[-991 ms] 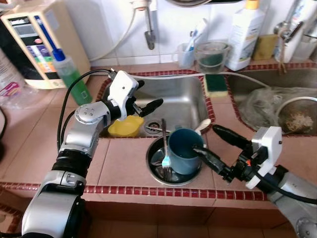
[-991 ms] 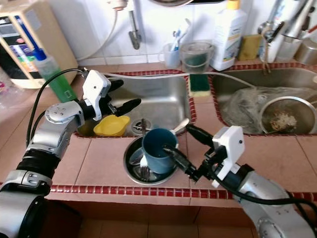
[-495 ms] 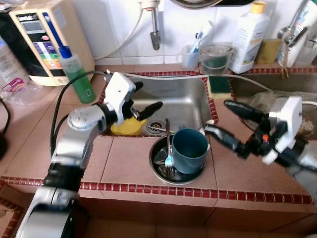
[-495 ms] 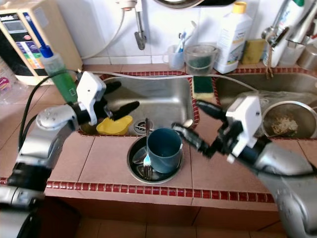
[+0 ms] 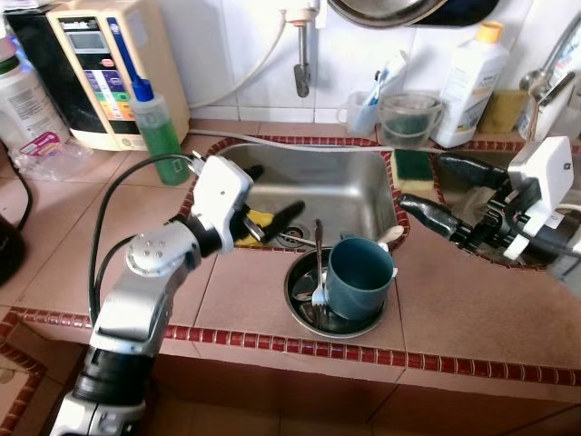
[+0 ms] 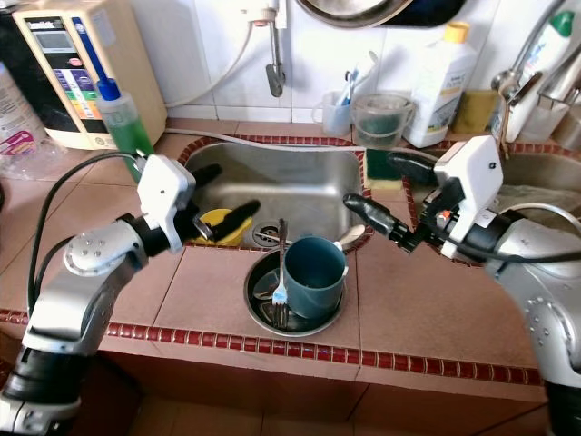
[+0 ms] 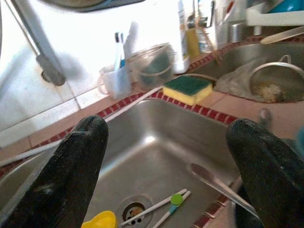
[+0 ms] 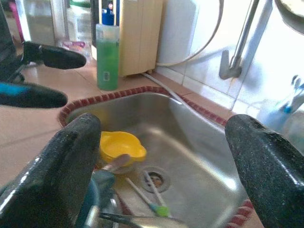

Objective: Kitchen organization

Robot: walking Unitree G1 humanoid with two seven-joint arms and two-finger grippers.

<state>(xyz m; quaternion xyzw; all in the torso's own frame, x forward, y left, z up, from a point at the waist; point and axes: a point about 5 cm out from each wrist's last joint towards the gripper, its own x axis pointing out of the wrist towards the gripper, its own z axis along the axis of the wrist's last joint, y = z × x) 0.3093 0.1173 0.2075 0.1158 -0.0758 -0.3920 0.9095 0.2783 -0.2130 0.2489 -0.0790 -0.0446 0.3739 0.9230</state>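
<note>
A teal cup (image 5: 359,276) stands in a steel bowl (image 5: 300,310) on the tiled counter at the sink's front edge, with a fork (image 5: 318,272) leaning beside it. My left gripper (image 5: 270,193) is open over the left part of the steel sink (image 5: 349,186), high above a yellow dish (image 5: 258,219). My right gripper (image 5: 422,182) is open in the air above the sink's right rim, apart from the cup, near the green-and-yellow sponge (image 5: 413,164). A toothbrush (image 7: 156,209) lies by the drain.
A green soap bottle (image 5: 156,127) and a beige water machine (image 5: 100,68) stand at the back left. A clear cup (image 5: 406,118), a toothbrush holder (image 5: 363,107) and a white bottle (image 5: 469,59) line the wall. A strainer (image 7: 270,85) sits in the right-hand sink.
My right gripper has drawn back from the teal cup, up and to the right above the sink's rim. The left gripper stays open over the sink. The camera has shifted.
</note>
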